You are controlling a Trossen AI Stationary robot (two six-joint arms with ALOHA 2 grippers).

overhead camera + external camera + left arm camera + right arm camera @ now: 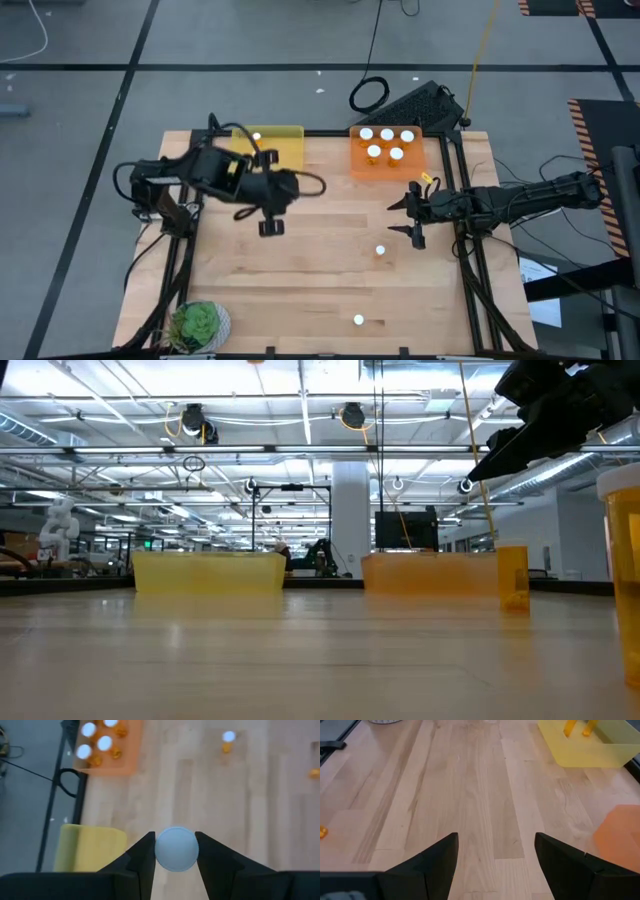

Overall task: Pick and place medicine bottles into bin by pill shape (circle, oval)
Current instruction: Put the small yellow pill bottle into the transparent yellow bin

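Between the fingers of the left gripper (175, 851) only the white cap of the held bottle (175, 848) shows, and its amber body below the cap is hidden, so the pill shape inside cannot be told. In the low view a bottle (622, 575) near the camera is cut off by the picture's edge. Beyond the open right gripper (496, 855), the orange bin (619, 831) and the yellow bin (592, 742) are cut by the frame.

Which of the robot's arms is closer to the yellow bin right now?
The left. Its left gripper, shut on a medicine bottle, hangs just in front of the yellow bin. The right gripper is open, farther off, across the table below the orange bin.
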